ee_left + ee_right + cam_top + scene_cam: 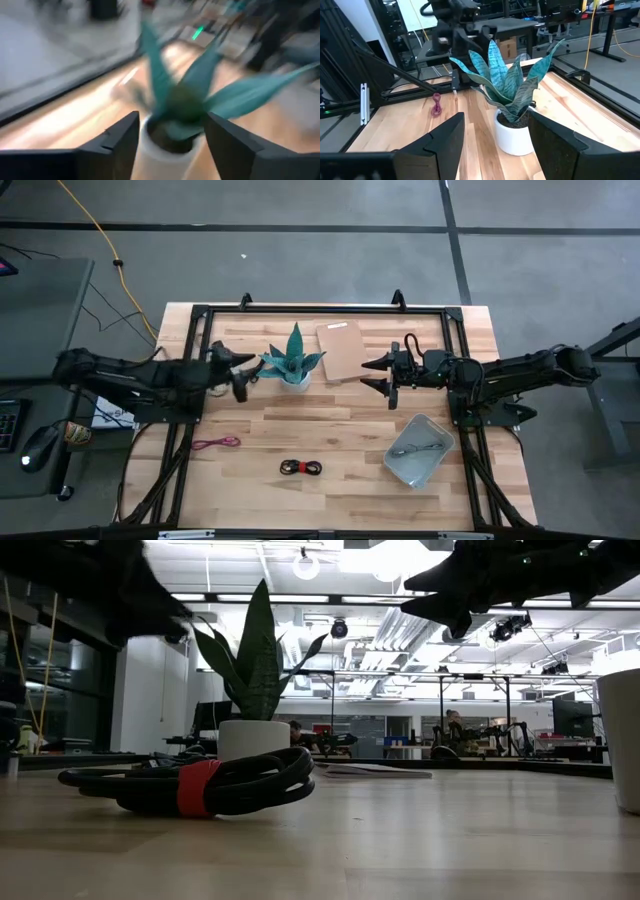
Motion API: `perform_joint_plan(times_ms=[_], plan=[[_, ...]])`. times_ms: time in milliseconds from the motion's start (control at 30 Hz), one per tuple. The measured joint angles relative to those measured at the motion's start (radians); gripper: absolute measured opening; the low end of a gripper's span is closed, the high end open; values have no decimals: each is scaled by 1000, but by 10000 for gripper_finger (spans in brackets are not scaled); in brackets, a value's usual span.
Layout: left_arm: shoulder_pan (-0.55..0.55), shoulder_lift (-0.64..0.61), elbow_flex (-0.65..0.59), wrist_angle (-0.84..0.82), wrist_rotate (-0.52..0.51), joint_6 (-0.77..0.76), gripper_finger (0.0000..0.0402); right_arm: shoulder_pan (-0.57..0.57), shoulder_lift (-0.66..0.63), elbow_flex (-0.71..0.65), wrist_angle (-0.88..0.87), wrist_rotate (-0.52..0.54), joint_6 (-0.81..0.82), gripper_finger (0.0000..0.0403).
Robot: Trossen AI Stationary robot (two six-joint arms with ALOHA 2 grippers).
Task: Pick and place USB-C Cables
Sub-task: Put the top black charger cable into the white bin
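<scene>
Wooden tabletop [330, 442] inside a black frame, grey floor around, open workshop behind in low view.

Cables: red-and-black bundle [301, 468] lies near front edge, mid-table; same one fills the low view foreground [200, 786], coiled & strapped w/ a red tie, so it should lift as one lump. Pink-magenta bundle [216, 444] lies front-left, loose. Silver-grey cable [416, 448] sits inside grey tray [400, 469] at right-front – prob. the drop spot, judging by the task. Black bundle: that's the red-and-black one.

Potted plant [294, 364] stands mid-back, brown board [340, 350] just beside it.

Left end effector [243, 375] – fingers spread, empty, hovering just beside the plant, well apart from the pink bundle. Right end effector [376, 374] – also spread & empty, raised by the board, facing the plant; tray nearer it than any loose cable.
</scene>
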Motion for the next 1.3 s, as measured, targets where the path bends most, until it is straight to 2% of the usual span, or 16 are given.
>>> perform_joint_plan(times_ms=[133, 200, 533, 633, 967, 1200, 1300], plan=[[102, 215, 121, -282, 26, -117, 232, 0, 0, 0, 0, 0, 2, 211], [150, 305, 143, -341, 59, -163, 236, 0, 0, 0, 0, 0, 2, 211], [321, 606, 144, -227, 212, -190, 237, 0, 0, 0, 0, 0, 2, 211], [346, 667, 144, -192, 256, -190, 237, 0, 0, 1, 0, 0, 2, 211], [388, 816, 144, -145, 258, -193, 237, 0, 0, 1, 0, 0, 2, 211], [388, 849, 147, -140, 256, -193, 234, 0, 0, 1, 0, 0, 2, 211], [388, 844, 147, -141, 263, -192, 212, 0, 0, 1, 0, 0, 2, 211]])
